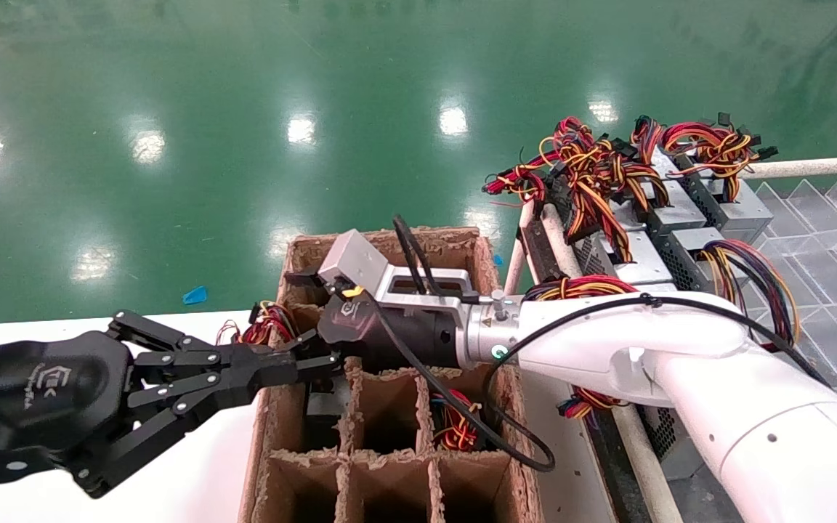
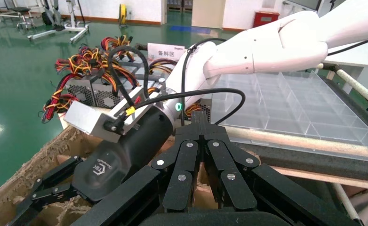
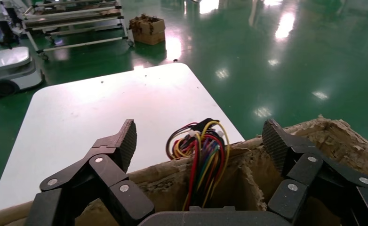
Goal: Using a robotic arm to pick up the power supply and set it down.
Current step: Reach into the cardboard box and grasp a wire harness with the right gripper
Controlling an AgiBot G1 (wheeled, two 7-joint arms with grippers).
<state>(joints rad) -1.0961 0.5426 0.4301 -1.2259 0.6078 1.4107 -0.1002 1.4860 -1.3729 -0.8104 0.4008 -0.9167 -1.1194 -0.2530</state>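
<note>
We held the right gripper (image 3: 198, 141) wide open over the wires (image 3: 200, 153) at the box's (image 1: 462, 250) 10 o'clock cell; descend centred, astride the supply. Left gripper (image 2: 201, 123) closed, idle at 9 o'clock

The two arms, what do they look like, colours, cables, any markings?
The right arm is glossy white with a silver wrist ring, a black cable along it and a black right gripper. The left gripper is black, with linkage fingers and a white logo on its housing.

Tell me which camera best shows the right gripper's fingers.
The right wrist view: the right gripper is open, straddling a wire bundle. The head view hides its fingers behind its body; the left wrist view shows them partly.
</note>
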